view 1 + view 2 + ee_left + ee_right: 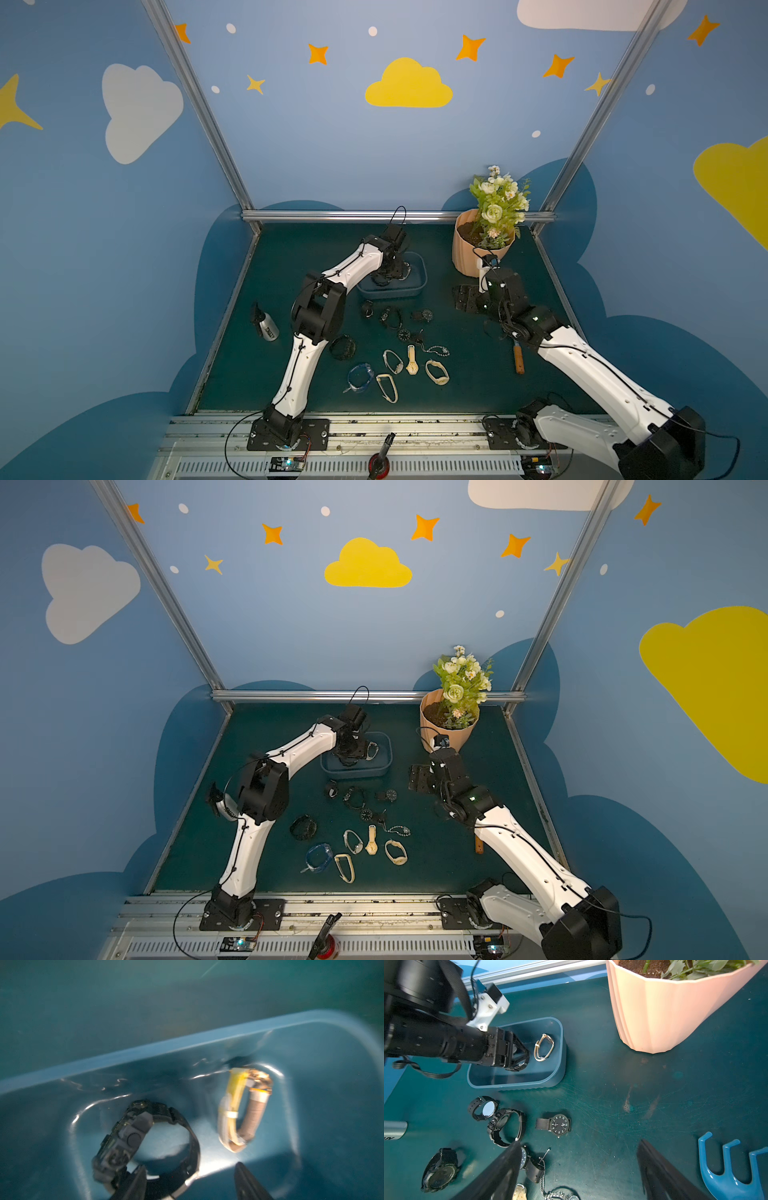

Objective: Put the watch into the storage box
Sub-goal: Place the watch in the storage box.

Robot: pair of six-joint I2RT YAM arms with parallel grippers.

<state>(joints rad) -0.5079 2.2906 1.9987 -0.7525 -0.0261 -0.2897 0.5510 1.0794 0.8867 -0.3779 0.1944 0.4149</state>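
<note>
The storage box [392, 293] [357, 771] [553, 1077] is a shallow blue-grey bin at the back middle of the table. My left gripper [191, 1164] [390, 275] [521, 1056] reaches down into it with its jaws apart. A black watch [128, 1136] lies on the box floor, its strap against one finger [135, 1182], no longer pinched. Beside it in the box rests a beige watch [243, 1109] [544, 1047]. My right gripper [579, 1142] [465, 297] hovers open over the table to the right of the box, with nothing between its fingers.
Several more watches [390, 320] [556, 1125] lie on the mat in front of the box. A peach flowerpot [478, 253] stands at the back right. A silver bottle [266, 325], a wooden-handled tool [518, 359] and a blue rake [726, 1167] lie nearby.
</note>
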